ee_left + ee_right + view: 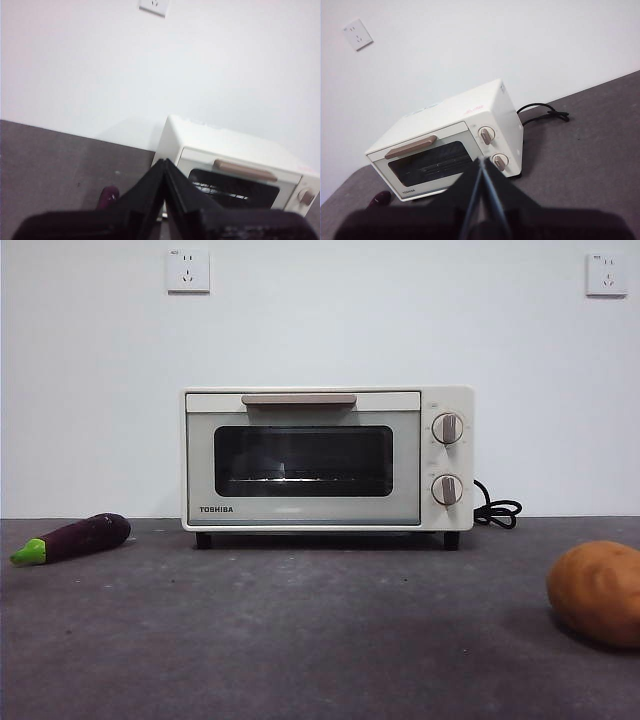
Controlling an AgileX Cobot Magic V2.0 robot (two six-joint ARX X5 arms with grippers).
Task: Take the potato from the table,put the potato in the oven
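The orange-brown potato [597,592] rests on the dark grey table [300,640] at the right edge of the front view, partly cut off. The cream-white oven [326,460] stands at the back centre with its glass door closed. The oven [235,172] shows beyond my left gripper [165,162], which is shut and holds nothing, raised above the table. My right gripper [481,162] is shut too and holds nothing, high in front of the oven [452,147]. Neither wrist view shows the potato. No arm appears in the front view.
A purple eggplant [75,537] with a green stem lies at the left of the table, its tip showing as eggplant [107,196] and eggplant [380,199]. A black cord [497,508] coils behind the oven's right side. Wall sockets [188,271] sit above.
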